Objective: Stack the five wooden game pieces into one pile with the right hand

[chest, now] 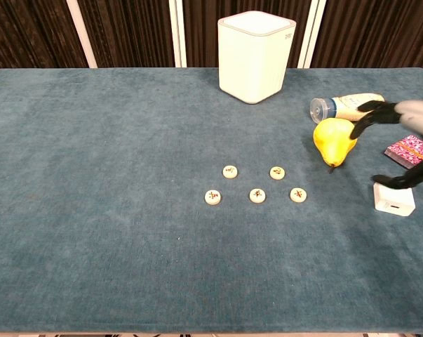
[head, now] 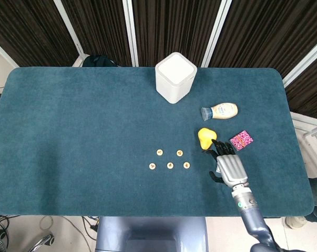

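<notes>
The right hand (head: pixel 227 164) is wide open, holding nothing, above a white cube (chest: pixel 393 198) beside the pear (head: pixel 205 137). Five game pieces (head: pixel 170 166) lie apart on the table (head: pixel 84 131).

Your surroundings: a table (head: pixel 69 131) with a teal felt top and rounded corners; dark ribbed wall panels (head: pixel 169 26) split by white slanted strips (head: pixel 128 31) beyond its far edge; pale floor (head: pixel 6 73) and cables (head: pixel 6 226) by the left corners.
</notes>
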You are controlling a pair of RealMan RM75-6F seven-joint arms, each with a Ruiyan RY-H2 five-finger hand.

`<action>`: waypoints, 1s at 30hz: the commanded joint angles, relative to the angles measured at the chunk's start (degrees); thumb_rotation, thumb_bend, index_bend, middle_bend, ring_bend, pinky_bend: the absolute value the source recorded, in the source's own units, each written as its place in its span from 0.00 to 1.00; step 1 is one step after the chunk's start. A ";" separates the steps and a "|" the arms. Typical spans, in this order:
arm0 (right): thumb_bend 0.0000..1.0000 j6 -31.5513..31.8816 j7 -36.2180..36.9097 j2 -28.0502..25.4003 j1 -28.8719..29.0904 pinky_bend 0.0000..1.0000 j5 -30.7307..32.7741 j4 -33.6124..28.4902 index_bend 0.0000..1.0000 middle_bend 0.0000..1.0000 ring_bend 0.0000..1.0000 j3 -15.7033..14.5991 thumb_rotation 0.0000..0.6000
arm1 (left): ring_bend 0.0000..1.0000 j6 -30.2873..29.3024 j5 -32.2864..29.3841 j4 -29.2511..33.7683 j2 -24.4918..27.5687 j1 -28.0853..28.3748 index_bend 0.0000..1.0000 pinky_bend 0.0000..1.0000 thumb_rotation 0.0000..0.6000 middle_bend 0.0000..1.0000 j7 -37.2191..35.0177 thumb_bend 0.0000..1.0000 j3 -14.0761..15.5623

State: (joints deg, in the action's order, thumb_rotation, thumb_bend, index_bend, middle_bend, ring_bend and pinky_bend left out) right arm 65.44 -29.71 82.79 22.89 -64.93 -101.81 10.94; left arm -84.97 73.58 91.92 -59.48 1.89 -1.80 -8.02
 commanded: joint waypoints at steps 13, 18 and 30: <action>0.37 -0.30 -9.44 11.45 6.49 0.00 8.30 7.56 0.36 0.00 0.00 0.30 1.00 | 0.00 0.67 -0.60 -0.44 0.07 0.13 0.05 0.09 1.00 0.00 -0.80 0.15 -0.21; 0.37 -0.11 -10.06 13.47 7.45 0.00 9.76 9.67 0.37 0.00 0.00 0.19 1.00 | 0.00 0.93 -0.74 -0.56 0.11 0.19 0.05 0.09 1.00 0.00 -1.01 0.15 -0.23; 0.37 -0.18 -9.27 15.91 8.65 0.00 11.09 12.97 0.42 0.00 0.00 -0.37 1.00 | 0.00 1.04 -0.98 -0.64 0.10 0.20 0.05 0.09 1.00 0.00 -1.06 0.15 -0.31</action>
State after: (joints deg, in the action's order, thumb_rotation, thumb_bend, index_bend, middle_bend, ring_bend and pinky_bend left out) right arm 65.25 -39.02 98.54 31.43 -53.87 -89.02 10.64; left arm -83.94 72.61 91.28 -59.39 2.09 -2.85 -8.33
